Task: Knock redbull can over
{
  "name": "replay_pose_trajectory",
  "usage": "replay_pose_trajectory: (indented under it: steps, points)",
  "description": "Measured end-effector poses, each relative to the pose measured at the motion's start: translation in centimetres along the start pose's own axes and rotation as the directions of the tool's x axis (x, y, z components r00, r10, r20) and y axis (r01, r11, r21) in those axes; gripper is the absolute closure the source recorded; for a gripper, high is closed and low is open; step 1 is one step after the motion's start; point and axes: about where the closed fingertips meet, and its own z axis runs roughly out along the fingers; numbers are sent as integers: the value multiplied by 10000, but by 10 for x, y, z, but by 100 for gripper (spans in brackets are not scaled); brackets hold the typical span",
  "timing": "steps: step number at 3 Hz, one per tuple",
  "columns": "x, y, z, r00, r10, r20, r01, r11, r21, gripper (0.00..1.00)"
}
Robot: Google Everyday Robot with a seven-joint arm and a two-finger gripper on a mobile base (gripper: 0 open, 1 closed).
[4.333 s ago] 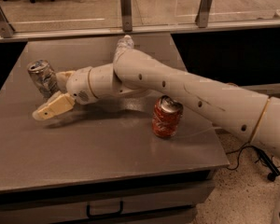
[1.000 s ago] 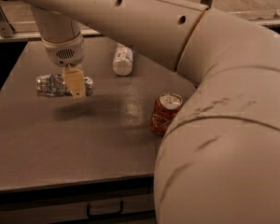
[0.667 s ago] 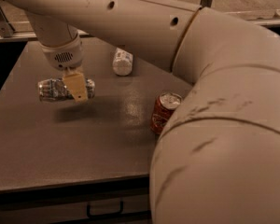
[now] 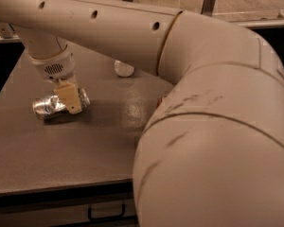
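Note:
The redbull can [image 4: 48, 106], slim and silver-grey, lies on its side on the grey table [image 4: 94, 141] at the left. My gripper [image 4: 72, 103] hangs down from the wrist directly over the can's right half and overlaps it in the view. My arm fills the right and top of the view.
A white plastic bottle [image 4: 124, 69] lies on the table behind, just under my arm. The red-orange can is almost wholly hidden behind my arm. The table's front edge [image 4: 61, 186] runs along the bottom left, with a drawer handle [image 4: 106, 215] below it.
The can stood upright 4.3 s ago and now lies on its side. In the last second my arm has swung closer, covering the red-orange can; gripper and can sit lower in view.

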Motion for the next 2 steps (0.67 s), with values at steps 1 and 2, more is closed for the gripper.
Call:
replay_pose_trajectory:
  steps: [1,2]
  points:
    - [-9,2,4,10000,18,-24,-19,9998,-193,0]
    - [-15,0,-1,9996,277,84,-276,9994,-220,0]
